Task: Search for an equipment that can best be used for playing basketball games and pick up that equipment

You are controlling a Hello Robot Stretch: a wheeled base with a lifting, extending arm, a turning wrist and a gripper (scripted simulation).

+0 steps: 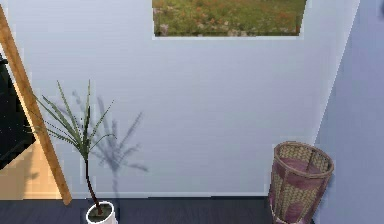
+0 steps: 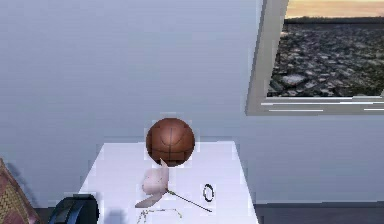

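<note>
An orange-brown basketball (image 2: 170,141) with dark seams rests toward the far side of a white table (image 2: 225,165) in the arm side view. The table stands against a pale blue wall. Just in front of the ball lies a pale pinkish object (image 2: 153,184) with thin rods sticking out of it.
A small dark ring (image 2: 208,192) and a dark blue-black object (image 2: 74,210) lie on the table's near part. A window (image 2: 325,55) is at the upper right. In the forward view, a potted plant (image 1: 88,135), a wicker basket (image 1: 298,180) and a slanting wooden beam (image 1: 32,110) stand along the wall.
</note>
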